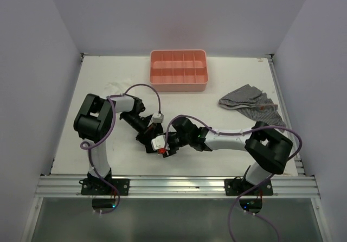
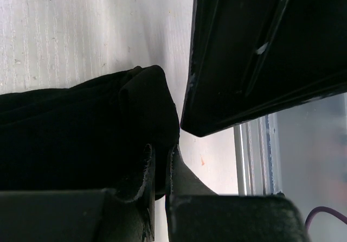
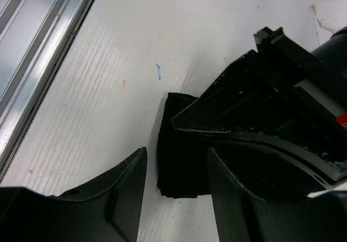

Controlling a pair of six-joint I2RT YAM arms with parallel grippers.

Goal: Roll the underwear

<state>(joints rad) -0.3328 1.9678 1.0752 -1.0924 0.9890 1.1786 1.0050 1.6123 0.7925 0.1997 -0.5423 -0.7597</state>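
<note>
Black and soft, the underwear (image 2: 76,139) lies bunched on the white table (image 1: 217,163), near the front edge and about midway between your two arm bases. From above you can hardly see it, because both wrists meet over it.

Your left gripper (image 2: 161,158) has its fingers pressed almost together. A fold of the garment runs down into the narrow slit between them, so it is pinching the fabric.

Your right gripper (image 3: 176,152) comes in from the right and faces the left one. Its fingers stand apart on either side of the garment's end, with a strip of bare table showing between one finger and the cloth. Whether the other finger touches the fabric you cannot tell from the wrist view. The two grippers sit just beside each other, the right one's body looming over the left's fingertips.

Away from them, the pink tray (image 1: 179,82) rests at the far middle of the table. The grey checked cloth (image 1: 248,103) lies crumpled at the right, well apart from the underwear.
</note>
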